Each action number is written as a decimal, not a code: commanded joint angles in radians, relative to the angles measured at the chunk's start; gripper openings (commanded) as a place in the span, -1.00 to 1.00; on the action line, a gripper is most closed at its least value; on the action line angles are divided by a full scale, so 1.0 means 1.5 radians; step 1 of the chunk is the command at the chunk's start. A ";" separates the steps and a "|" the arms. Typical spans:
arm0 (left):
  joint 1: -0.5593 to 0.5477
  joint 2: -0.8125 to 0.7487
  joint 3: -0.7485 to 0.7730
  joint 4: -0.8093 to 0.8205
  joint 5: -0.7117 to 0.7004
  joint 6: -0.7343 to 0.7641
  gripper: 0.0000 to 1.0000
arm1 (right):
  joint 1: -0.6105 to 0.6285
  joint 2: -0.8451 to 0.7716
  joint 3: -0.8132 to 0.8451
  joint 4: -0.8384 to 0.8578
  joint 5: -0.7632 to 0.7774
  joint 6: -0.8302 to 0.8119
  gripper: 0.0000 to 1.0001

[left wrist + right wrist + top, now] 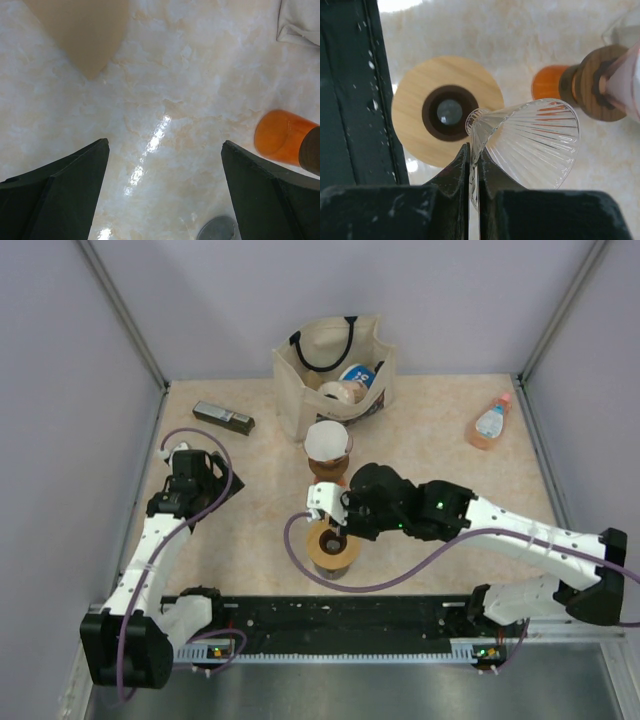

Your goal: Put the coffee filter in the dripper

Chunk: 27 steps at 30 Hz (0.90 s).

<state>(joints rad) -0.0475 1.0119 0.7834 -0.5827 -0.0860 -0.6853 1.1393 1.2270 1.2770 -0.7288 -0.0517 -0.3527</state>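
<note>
My right claw (474, 150) is pinched tight on a clear ribbed glass cone (535, 140) above the wooden ring (415, 110). The white coffee filter (328, 440) sits, I think, in the brown dripper (625, 85) just behind. Next I should lower the cone softly into the ring.

Bright, even light; a glare streak gleams on the table (200, 75) between the tips of the left claw (165, 145).

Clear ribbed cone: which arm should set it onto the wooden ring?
Right. The right gripper is shut on the rim of the clear ribbed cone, close by the wooden ring; the left gripper is open over the table, well away.
</note>
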 commanded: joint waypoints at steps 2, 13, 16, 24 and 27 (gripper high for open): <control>0.003 -0.015 0.004 0.027 0.015 0.010 0.98 | 0.021 0.042 0.058 -0.091 0.083 -0.090 -1.00; 0.003 -0.016 0.003 0.030 0.019 0.012 0.98 | 0.060 0.074 0.090 -0.101 0.073 -0.116 -1.00; 0.003 -0.016 0.003 0.028 0.022 0.012 0.98 | 0.067 0.071 0.097 -0.106 0.043 -0.125 -1.00; 0.003 -0.028 0.006 0.028 0.054 0.014 0.98 | 0.080 0.085 0.082 -0.110 -0.021 -0.154 -1.00; 0.003 -0.031 0.002 0.031 0.077 0.012 0.98 | 0.084 0.105 0.082 -0.109 0.001 -0.159 -1.00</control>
<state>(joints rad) -0.0475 0.9966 0.7834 -0.5785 -0.0246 -0.6773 1.2449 1.3495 1.3701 -0.9081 -0.0463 -0.5594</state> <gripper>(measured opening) 0.990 0.026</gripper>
